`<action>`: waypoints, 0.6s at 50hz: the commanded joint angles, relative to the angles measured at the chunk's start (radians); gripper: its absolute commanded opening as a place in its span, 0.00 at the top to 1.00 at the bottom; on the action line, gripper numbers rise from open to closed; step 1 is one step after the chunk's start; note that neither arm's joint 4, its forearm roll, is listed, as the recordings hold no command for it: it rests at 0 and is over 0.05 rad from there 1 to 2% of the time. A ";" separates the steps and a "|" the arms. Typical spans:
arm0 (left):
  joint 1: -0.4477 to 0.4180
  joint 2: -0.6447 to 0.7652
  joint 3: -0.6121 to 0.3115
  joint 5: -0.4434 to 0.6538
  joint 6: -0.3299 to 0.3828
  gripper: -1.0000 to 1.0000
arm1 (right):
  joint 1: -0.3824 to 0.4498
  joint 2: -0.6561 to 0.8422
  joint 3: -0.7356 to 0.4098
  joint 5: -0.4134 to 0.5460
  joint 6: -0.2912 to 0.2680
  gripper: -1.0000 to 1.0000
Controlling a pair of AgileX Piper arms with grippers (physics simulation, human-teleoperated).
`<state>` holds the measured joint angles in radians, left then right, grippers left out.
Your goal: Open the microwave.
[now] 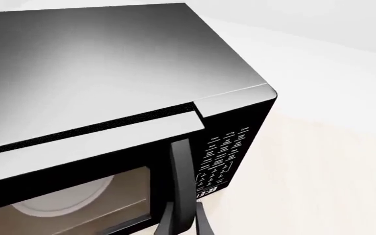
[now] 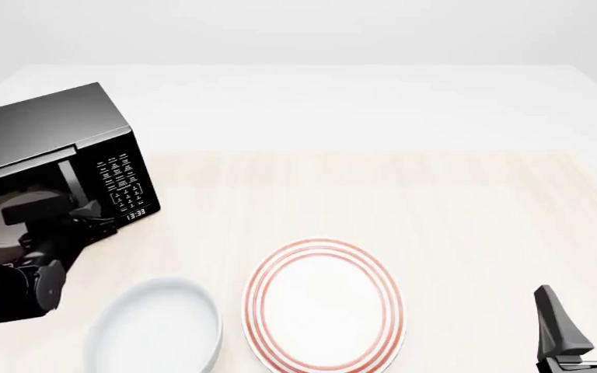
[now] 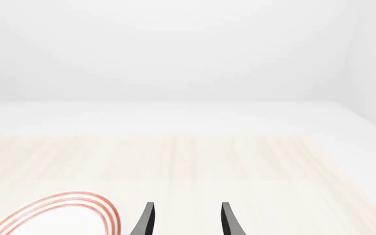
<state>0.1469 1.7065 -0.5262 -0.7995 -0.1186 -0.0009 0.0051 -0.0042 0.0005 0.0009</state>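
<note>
A pale wooden table with fine grain stands before a plain white background. In the front view, the microwave sits at the far left of the table, a black box with a smooth, glossy top and a keypad with white marks. The left gripper is at its vertical bar handle; the arm hides the fingers there. A white bowl and a round plate with red rings lie near the front edge. The right gripper hovers at the right corner, its dark fingers apart.

In the left wrist view, two dark fingers close around the handle. The door sits slightly out from the body.

In the right wrist view, the tapered fingers are spread, holding nothing, beside the plate rim.
</note>
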 commanded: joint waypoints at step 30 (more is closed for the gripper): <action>-0.095 -0.090 0.033 -0.011 -0.036 1.00 | 0.000 0.000 0.000 0.000 0.000 0.00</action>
<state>0.1204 1.6574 -0.4711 -0.7955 -0.1106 -0.0009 0.0051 -0.0042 0.0005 0.0009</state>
